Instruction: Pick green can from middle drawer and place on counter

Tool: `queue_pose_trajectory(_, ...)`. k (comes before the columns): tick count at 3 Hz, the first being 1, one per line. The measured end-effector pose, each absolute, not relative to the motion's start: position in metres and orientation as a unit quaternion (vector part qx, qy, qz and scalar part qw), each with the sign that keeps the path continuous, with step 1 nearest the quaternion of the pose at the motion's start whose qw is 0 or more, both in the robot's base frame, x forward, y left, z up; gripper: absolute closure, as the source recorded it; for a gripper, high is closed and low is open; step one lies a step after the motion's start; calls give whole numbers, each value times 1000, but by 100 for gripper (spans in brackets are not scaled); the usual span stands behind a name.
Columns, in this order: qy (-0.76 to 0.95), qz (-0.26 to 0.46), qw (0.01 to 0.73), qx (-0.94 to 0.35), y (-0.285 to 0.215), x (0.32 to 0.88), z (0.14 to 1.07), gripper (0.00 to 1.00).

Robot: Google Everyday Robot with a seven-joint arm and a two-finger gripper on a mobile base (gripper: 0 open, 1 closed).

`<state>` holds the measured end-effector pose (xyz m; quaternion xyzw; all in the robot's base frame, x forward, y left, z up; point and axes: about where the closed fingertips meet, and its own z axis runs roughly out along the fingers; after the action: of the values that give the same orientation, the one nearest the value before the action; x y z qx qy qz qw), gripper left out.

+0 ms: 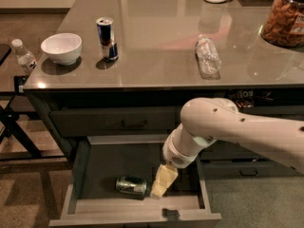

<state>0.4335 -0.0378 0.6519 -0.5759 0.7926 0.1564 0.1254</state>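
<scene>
A glossy grey-brown counter (pixel 156 46) tops a dark cabinet, and the middle drawer (pixel 104 167) below it stands pulled open. The green can (pixel 131 185) lies on its side near the drawer's front edge. The gripper (pixel 158 191) hangs inside the drawer, just right of the can; whether it is open cannot be told.

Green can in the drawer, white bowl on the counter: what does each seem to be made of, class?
Green can: likely metal, shown by its shiny silver ends. White bowl: perhaps glazed ceramic or plastic; smooth glossy white leaves it open. The gripper hangs inside the middle drawer, close beside the can.
</scene>
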Motion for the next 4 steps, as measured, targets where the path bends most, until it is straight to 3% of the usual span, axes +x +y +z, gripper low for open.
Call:
queue_pose_trajectory(2, 795, 196, 110, -563, -29, 434, 613, 0)
queue_pose_trajectory(4, 788, 243, 145, -547, 9, 446, 571, 0)
